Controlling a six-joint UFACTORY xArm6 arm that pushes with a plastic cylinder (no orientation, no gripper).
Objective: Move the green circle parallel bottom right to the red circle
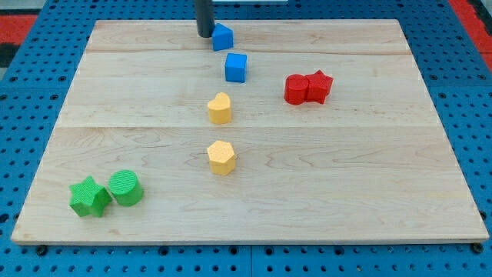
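The green circle [125, 188] sits near the view's bottom left of the wooden board [346, 177], touching a green star [89, 197] on its left. The red circle [297, 89] is at the upper right of centre, touching a red star [319, 85] on its right. My tip [204, 35] is at the view's top centre, just left of a blue block [222, 37]. It is far from both circles.
A blue cube [236, 68] lies below the top blue block. A yellow block [219, 108] and a yellow hexagon [221, 158] stand in a column down the middle. The board rests on a blue pegboard.
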